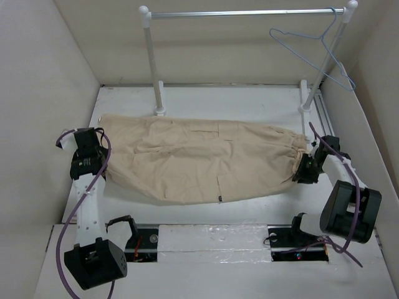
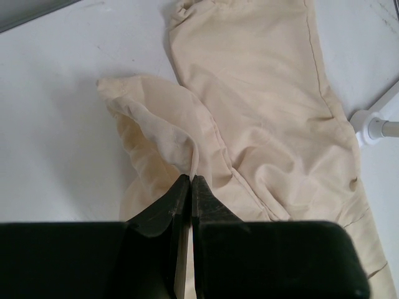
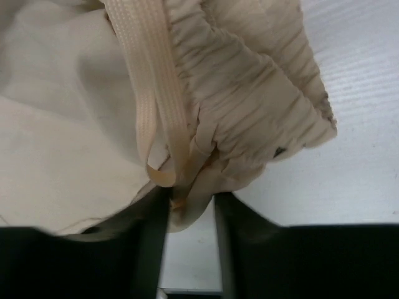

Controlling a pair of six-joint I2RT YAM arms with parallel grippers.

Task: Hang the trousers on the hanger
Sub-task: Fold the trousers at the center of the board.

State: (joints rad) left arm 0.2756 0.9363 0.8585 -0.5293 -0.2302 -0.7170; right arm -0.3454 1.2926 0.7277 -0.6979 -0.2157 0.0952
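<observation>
Gripping the trousers point(image 1: 199, 159) end to end, left jaws clenched on hem point(image 2: 187, 159), right jaws on waistband point(image 3: 262, 99) (soft, light, likely to sag).

Bright, even light; soft shadows.

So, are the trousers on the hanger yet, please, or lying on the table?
On the table: the trousers lie spread across it, while the hanger hangs bare on the rack bar.
</observation>
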